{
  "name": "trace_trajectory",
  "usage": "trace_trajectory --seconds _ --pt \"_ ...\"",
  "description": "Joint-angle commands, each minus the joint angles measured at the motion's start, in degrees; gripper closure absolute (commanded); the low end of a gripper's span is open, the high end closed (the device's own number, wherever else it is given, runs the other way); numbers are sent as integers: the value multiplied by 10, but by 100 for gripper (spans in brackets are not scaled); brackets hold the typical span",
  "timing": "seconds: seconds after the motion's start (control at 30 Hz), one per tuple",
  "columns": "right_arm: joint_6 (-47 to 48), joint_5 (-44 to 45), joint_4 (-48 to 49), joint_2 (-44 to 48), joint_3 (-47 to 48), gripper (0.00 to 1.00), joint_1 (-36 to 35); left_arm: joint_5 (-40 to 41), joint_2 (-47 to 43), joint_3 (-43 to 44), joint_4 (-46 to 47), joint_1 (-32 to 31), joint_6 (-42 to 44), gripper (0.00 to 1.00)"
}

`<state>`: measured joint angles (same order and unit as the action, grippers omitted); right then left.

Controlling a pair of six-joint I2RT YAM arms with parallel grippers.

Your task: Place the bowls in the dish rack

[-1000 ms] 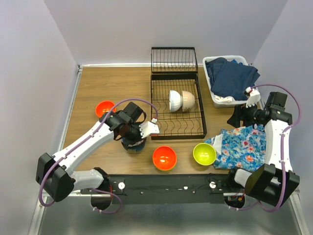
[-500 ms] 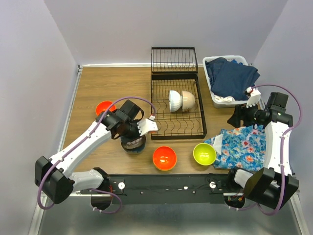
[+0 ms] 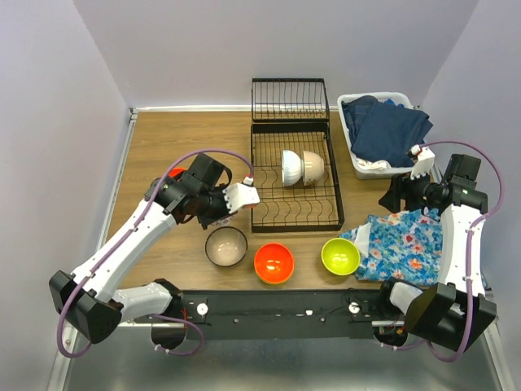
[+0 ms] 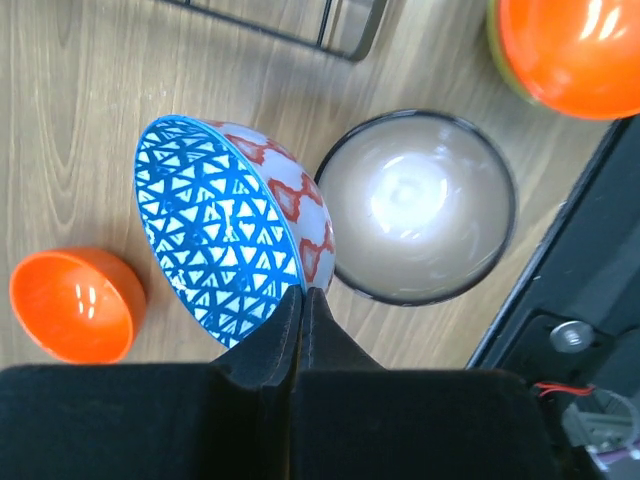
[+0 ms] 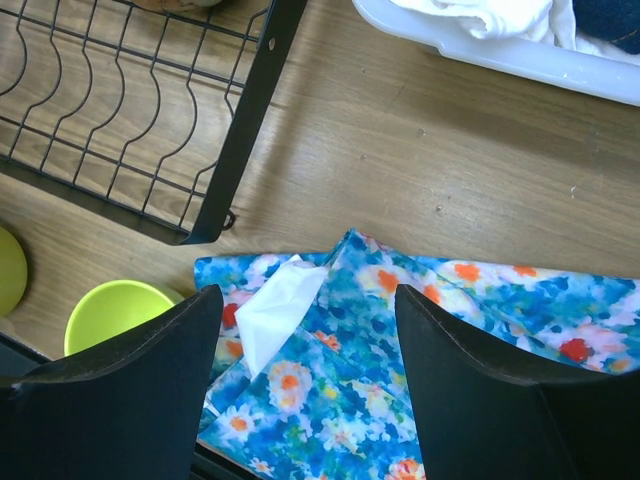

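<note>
Left claw (image 4: 303, 295): pinched almost fully together on the rim of a blue-and-red patterned bowl (image 4: 225, 235), gripping it tilted on edge, blue lattice inside turned toward the wrist camera. Poised just off the left side of the dish rack (image 3: 297, 210), close to its near-left corner, over the wooden table (image 3: 179, 138).

Right claw (image 5: 305, 300): spread wide, gripping nothing, hanging over a floral cloth (image 5: 470, 310) well to the right of the rack and just off the near side of a white tub (image 3: 364, 169) heaped with dark blue clothes (image 3: 387, 130).

Inside the rack, in the slotted flat section: a white bowl (image 3: 291, 167) and a cream bowl (image 3: 313, 167), standing on edge, touching side by side, about midway along. Taller basket end on the rack's far side.

Outside the rack, on the table:
- A pale bowl (image 3: 226, 246) with a dark rim, mouth up, near the rack's near-left corner, right beside the held bowl in the left wrist view.
- An orange bowl (image 3: 273, 263), mouth up, just in front of the rack's near edge.
- A lime green bowl (image 3: 340, 256) off the near-right corner, just beside the edge of the floral cloth.
- A second orange bowl (image 3: 173, 173) well left of the rack, partly hidden behind the left arm.
</note>
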<state>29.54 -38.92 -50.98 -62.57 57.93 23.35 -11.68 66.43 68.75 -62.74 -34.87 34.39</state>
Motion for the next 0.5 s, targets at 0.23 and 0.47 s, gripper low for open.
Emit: trace_trajectory --seconds 0.23,0.47 --pt "-18 5 19 1 -10 22 -2 112 34 -63 143 23 67 100" --pt "-29 9 33 -9 -17 22 -2 125 74 -90 188 24 60 100"
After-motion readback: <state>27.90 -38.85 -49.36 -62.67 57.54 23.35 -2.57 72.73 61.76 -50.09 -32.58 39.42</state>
